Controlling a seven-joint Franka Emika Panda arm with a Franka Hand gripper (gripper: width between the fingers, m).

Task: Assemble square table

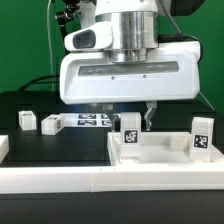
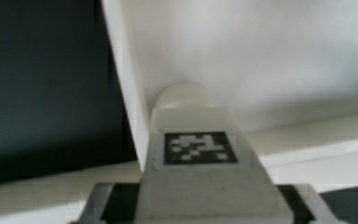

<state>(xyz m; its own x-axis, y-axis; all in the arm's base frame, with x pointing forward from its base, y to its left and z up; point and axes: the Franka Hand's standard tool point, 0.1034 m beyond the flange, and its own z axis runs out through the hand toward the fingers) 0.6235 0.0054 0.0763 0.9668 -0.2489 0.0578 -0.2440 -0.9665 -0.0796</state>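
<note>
Where the black tabletop ends at its near edge, the long white border rail runs across the whole front of the exterior view. Just behind it, toward the tabletop's near corner on the exterior view's right, lies the square slab, its raised rim facing up and its near side close against the rail.

Over the slab's near corner on the exterior view's left, the gripper hangs straight down with the held leg upright between its jaws, tag facing the camera. In the wrist view the dark fingers press on both sides of this leg, with no gap showing. The leg's rounded lower end sits above the white slab, just inside the edge that borders the black tabletop. I cannot tell whether the end touches the slab.

At the slab's far side toward the exterior view's right stands the second leg, also upright and tagged.

Farther back, the marker board lies flat on the tabletop behind the gripper. The inner loose leg sits just beside its end on the exterior view's left, and the outer loose leg sits a little nearer that edge of the tabletop.
</note>
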